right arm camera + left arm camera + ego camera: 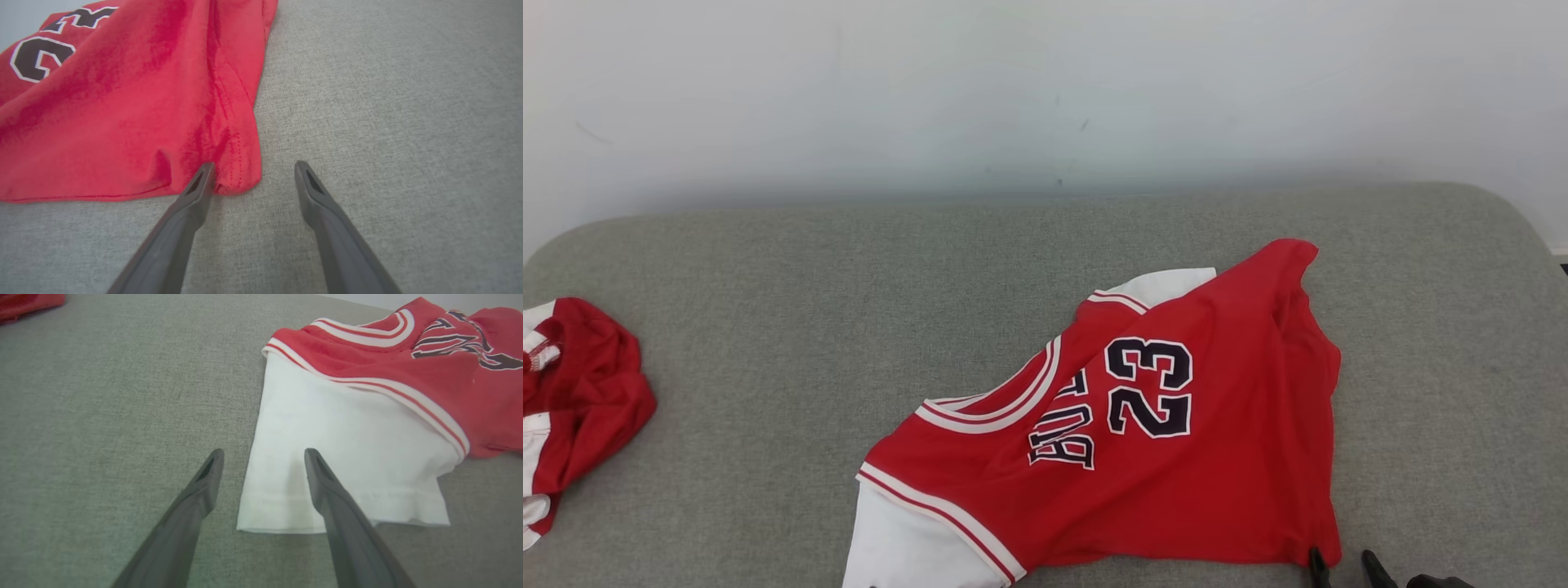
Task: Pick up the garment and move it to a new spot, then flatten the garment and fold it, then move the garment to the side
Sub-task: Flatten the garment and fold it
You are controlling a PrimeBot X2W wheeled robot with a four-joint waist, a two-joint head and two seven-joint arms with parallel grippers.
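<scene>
The garment is a red jersey with white sleeves and the number 23, lying crumpled on the grey cushion, right of centre. My left gripper is open over the near white sleeve; one finger is above the cloth, the other over the cushion beside its edge. My right gripper is open at the jersey's red hem corner, its left fingertip touching or just over that corner. In the head view only the right gripper's fingertips show, at the jersey's lower right corner. Nothing is held.
A second red and white garment lies bunched at the cushion's left edge. The grey cushion ends at a pale wall behind; its rounded corners show at the far left and right.
</scene>
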